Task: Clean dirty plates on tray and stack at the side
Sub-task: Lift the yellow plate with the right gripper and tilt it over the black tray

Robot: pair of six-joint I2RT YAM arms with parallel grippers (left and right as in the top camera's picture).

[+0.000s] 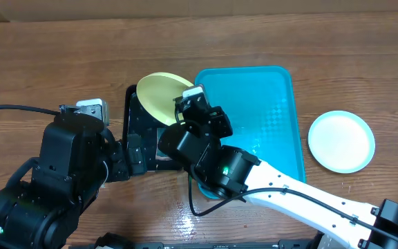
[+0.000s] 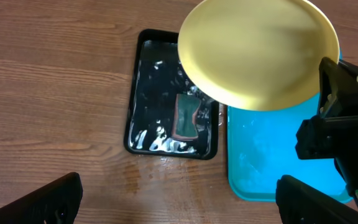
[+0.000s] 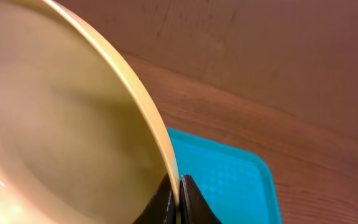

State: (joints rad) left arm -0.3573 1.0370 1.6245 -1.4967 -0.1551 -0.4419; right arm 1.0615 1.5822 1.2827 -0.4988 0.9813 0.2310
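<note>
Right end effector is clamped on the rim of the yellow plate, tilted above the black tray and sponge, with the turquoise tray just beside. Left end effector is empty, fingers spread. 1 white plate on the tabletop beyond the tray looks done. Yellow one unfinished, 3rd not seen.

A brown wooden desk carries three items. A turquoise tray sits at centre frame, with a smaller black tray just beside it on the left. A pale round plate lies apart at right. Damp marks glisten on the wood below the black tray.
</note>
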